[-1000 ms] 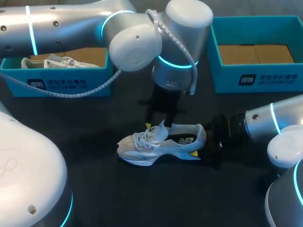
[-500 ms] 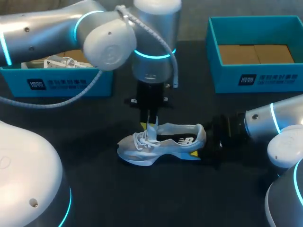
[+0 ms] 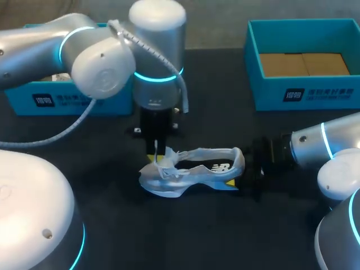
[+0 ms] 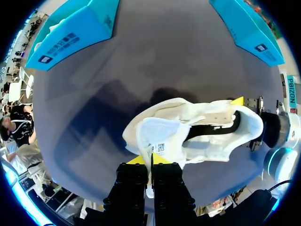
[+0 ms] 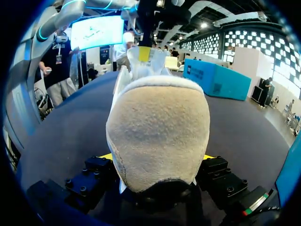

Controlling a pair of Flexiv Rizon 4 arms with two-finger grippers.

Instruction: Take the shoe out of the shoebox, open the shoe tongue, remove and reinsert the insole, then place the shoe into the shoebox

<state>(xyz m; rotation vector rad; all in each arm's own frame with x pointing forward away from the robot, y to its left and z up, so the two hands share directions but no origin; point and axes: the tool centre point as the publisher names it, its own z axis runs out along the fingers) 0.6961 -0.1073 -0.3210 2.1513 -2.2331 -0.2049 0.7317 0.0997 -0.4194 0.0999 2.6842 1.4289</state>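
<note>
Head view: left tool pinches tongue, right tool clamps shoe; left shoebox, right shoebox behind.

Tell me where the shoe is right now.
In the head view the shoe lies mid-table, the left gripper pinching its tongue, the right gripper clamping its heel.
</note>
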